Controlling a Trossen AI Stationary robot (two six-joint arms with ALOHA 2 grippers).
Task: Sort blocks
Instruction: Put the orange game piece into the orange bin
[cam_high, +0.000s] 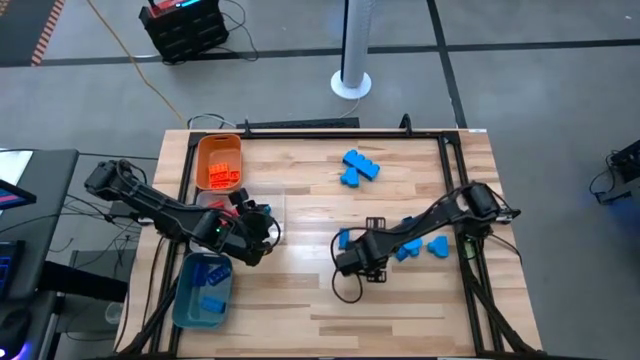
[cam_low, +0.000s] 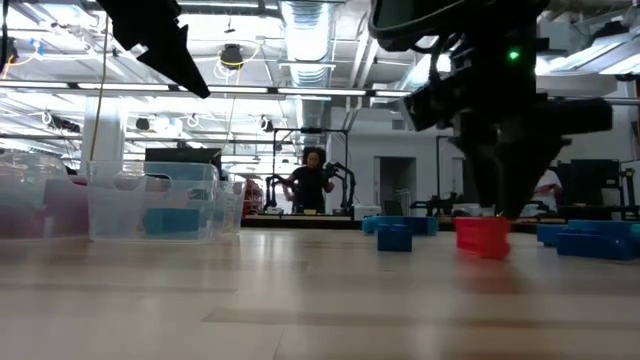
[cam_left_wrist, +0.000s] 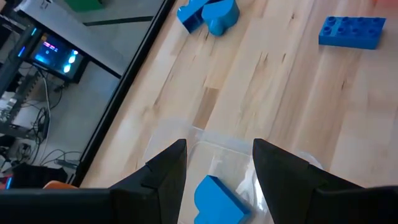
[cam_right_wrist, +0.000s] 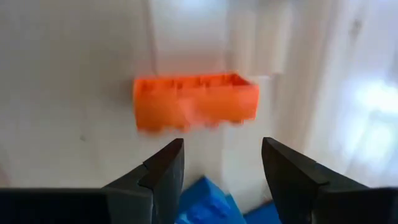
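1. Facing my right claw (cam_right_wrist: 221, 149) is an orange-red brick (cam_right_wrist: 196, 102), lying on the wooden table (cam_high: 300, 300) just ahead of the fingertips and not touched by them.
2. In the low view the same brick (cam_low: 483, 236) sits on the wood directly under that claw (cam_low: 505, 200).
3. My right claw's fingers (cam_right_wrist: 163, 171) stand apart, clamped on nothing. A blue brick (cam_right_wrist: 205, 199) shows low in the gap between them; I cannot tell whether it touches either finger.
4. From above, my right claw (cam_high: 350, 265) hangs over the middle of the table, with a small blue brick (cam_high: 343, 238) just beside it. Two more blue bricks (cam_high: 420, 247) lie behind it along the arm.
5. A cluster of blue bricks (cam_high: 360, 167) lies well apart from that claw, toward the table's far edge.
6. My left claw (cam_high: 262, 232) is over the clear tray (cam_high: 275, 205), its fingers (cam_left_wrist: 168, 171) also apart.
7. Another blue block (cam_left_wrist: 217, 199) shows between those fingers, down inside the clear tray; they do not grip it.
8. Beyond my left claw's tips on the bare wood lie a flat studded blue brick (cam_left_wrist: 352, 31) and a rounded blue pair (cam_left_wrist: 208, 14).
9. Beside my left claw sits the teal tray (cam_high: 185, 300), holding blue blocks (cam_high: 213, 300). On its other side is the orange tray (cam_high: 205, 150), holding orange bricks (cam_high: 224, 175).
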